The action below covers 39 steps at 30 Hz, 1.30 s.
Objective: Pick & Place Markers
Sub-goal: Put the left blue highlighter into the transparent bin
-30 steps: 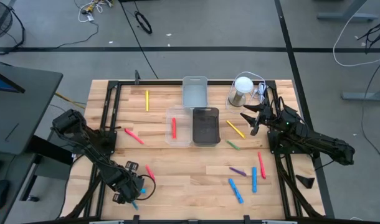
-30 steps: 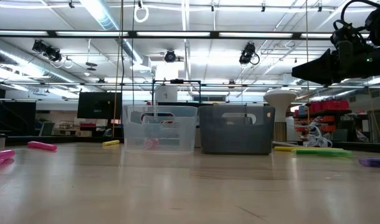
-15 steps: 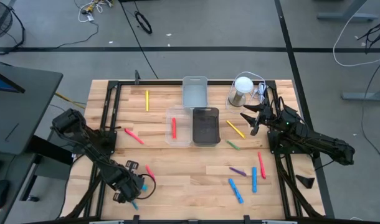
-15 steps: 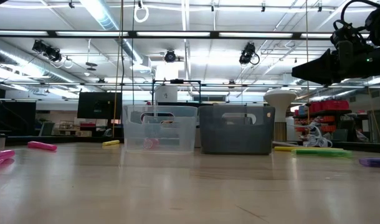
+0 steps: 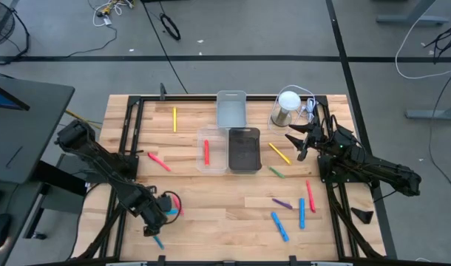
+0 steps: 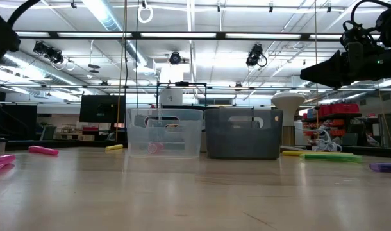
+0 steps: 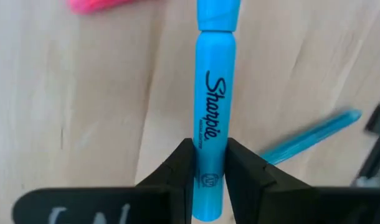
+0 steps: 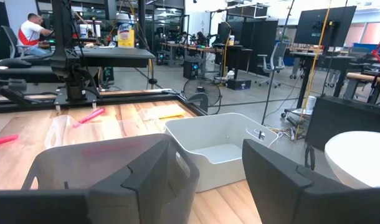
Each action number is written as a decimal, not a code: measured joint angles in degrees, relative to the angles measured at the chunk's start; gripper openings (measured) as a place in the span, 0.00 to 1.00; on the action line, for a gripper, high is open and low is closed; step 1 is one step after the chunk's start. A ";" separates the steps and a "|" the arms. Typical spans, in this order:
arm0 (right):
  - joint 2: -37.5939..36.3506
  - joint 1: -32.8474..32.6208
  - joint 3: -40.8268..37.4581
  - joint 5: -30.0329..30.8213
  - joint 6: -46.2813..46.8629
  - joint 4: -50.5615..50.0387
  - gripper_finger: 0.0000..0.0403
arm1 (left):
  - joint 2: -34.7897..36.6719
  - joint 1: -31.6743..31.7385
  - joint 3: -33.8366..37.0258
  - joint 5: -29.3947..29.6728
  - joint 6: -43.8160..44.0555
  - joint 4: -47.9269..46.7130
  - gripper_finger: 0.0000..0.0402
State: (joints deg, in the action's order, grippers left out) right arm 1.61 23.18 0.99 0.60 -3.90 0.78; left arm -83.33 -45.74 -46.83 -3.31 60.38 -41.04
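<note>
From above, we count one red marker (image 5: 206, 152) lying in the clear bin (image 5: 201, 135) at the table's middle; the dark bin (image 5: 244, 150) beside it and the grey bin (image 5: 231, 109) behind look empty. Most markers lie loose on the wood: a yellow one (image 5: 174, 118) at the far left, a red one (image 5: 159, 161) left of the clear bin, a yellow (image 5: 279, 153) and a green (image 5: 276, 173) just right of the dark bin, and a near-right cluster of purple (image 5: 282, 201), red (image 5: 310, 196) and two blue (image 5: 280, 226). So we judge the task barely begun. The left gripper (image 5: 157, 220) sits at the near left corner; the right gripper (image 5: 293, 140) waits at the far right, near the white-topped jar (image 5: 287, 108).

At table height, the clear bin shows something pink inside, and pink markers (image 6: 42, 150) lie to the left.

The left wrist view settles the grip: the fingers are pinched on a light blue marker (image 7: 212, 106), with another blue one (image 7: 311, 135) just beside; whether it is lifted yet we cannot say.

The right wrist view shows wide-spread fingers (image 8: 288, 180) holding nothing, facing the bins.
</note>
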 joint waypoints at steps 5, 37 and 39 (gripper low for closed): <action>0.00 -0.02 0.02 0.00 0.00 0.00 0.52 | 1.82 0.18 -0.02 -1.06 15.51 -1.25 0.17; 0.00 0.00 0.00 0.00 0.00 0.00 0.52 | 3.23 11.99 -14.08 3.46 58.99 -24.15 0.17; 0.00 -0.01 0.01 0.00 0.00 0.00 0.52 | 3.21 14.42 -15.44 3.50 57.45 -24.13 0.17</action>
State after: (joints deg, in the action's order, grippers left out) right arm 1.61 23.17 1.00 0.60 -3.90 0.78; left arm -80.12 -31.31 -62.27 0.19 117.83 -65.17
